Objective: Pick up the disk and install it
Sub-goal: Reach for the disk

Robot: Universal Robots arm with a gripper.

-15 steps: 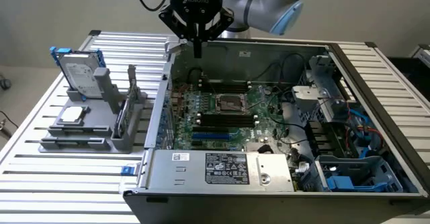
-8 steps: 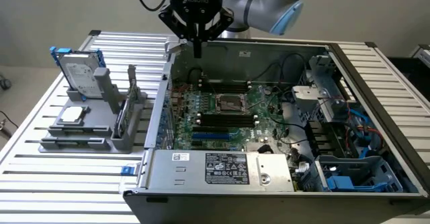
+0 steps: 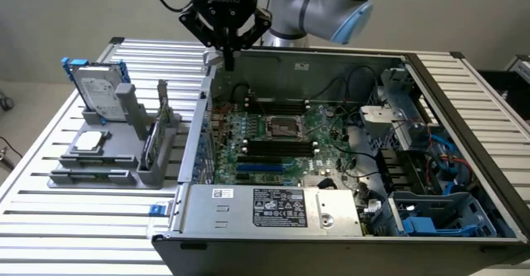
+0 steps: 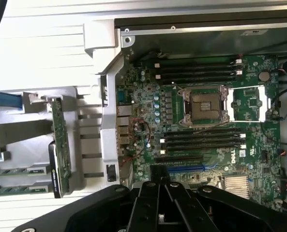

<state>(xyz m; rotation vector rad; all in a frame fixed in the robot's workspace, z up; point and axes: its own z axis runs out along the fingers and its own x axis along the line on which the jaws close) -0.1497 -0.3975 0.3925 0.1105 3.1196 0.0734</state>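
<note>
The disk (image 3: 99, 90), a silver-grey drive with a white label in a blue carrier, leans upright in a grey stand (image 3: 124, 164) on the table at the exterior view's left. My gripper (image 3: 228, 61) hangs above the back-left corner of the open computer case (image 3: 331, 226), well to the right of the disk and higher than it. Its fingers (image 4: 158, 181) are shut together with nothing between them. In the wrist view they point down over the motherboard (image 4: 201, 140).
The stand also holds a thin green circuit card (image 3: 163, 111) on edge and a small square silver chip (image 3: 89, 141). Inside the case are the CPU socket (image 3: 282, 127), a power supply (image 3: 265, 208) at the front and a bay with blue parts (image 3: 431, 220) at the front right.
</note>
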